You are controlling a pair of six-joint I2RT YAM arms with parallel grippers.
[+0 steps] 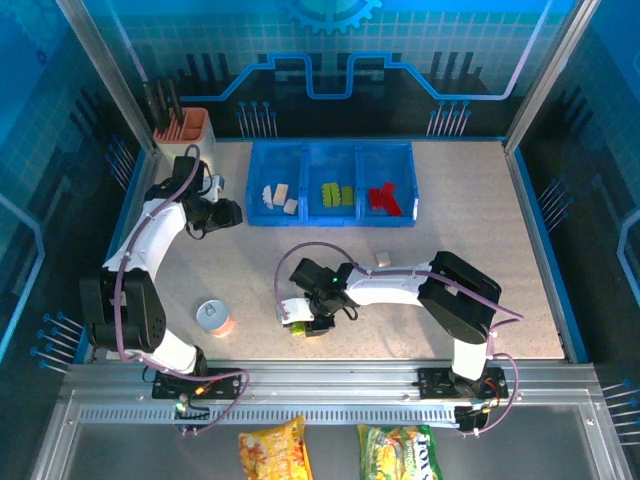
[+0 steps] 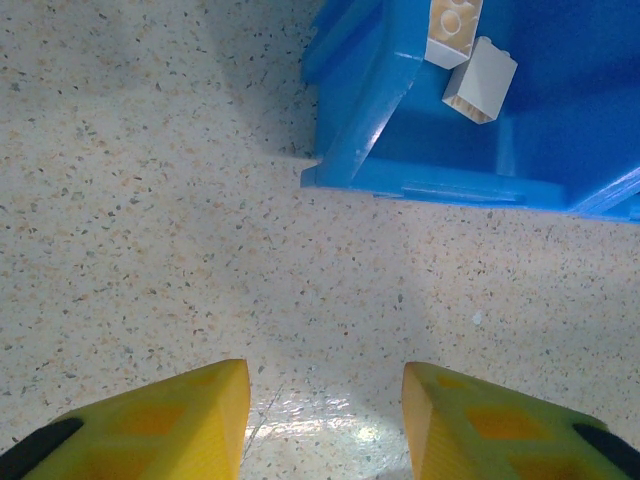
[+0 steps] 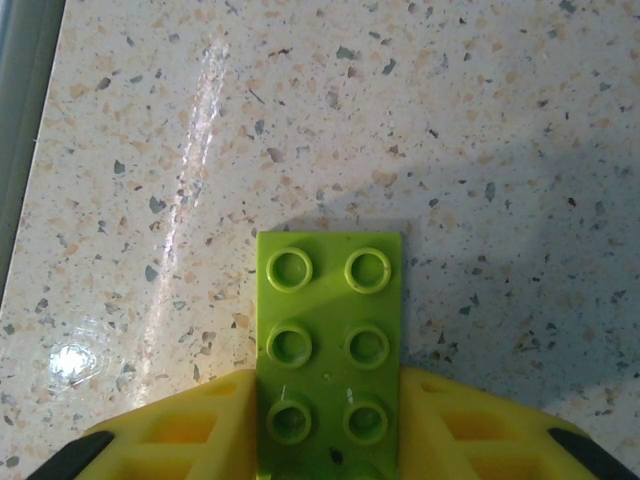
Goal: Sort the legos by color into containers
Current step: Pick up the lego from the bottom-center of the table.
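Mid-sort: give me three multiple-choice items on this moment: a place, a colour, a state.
1. The white bricks in the tray lie in which bin? A left B middle C right
2. The brick between the right fingers is: A red B green C white
3. The left fingers are: A shut on a brick B open, empty C shut, empty
Key: 1A, they sit at the tray's left end; 2B, the right wrist view shows lime studs; 3B, table shows between them.
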